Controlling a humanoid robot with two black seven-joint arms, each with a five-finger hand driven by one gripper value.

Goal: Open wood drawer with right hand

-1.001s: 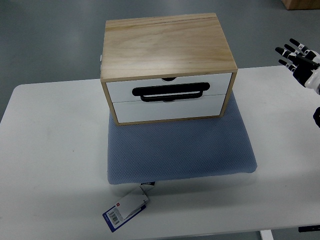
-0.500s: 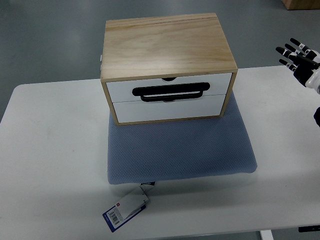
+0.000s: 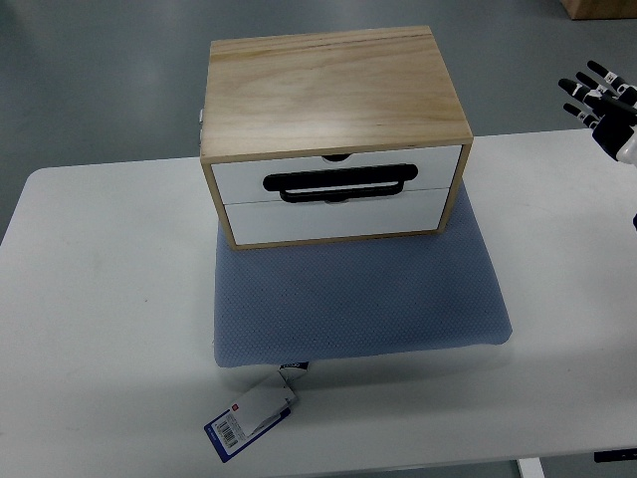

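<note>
A wooden drawer box [image 3: 328, 95] stands on a blue-grey mat [image 3: 358, 299] on the white table [image 3: 100, 319]. Its front shows two white drawers, both shut, with a black handle [image 3: 338, 183] across the seam between them. My right hand [image 3: 601, 100] hangs in the air at the far right edge, fingers spread and empty, well to the right of the box and level with its top. The left arm is out of view.
A white and blue tag [image 3: 249, 416] lies on the table at the mat's front left corner. The table's front edge runs along the bottom of the picture. Grey floor lies behind the table.
My right hand has moved a little up and to the right, away from the box. The box and drawers have not moved.
</note>
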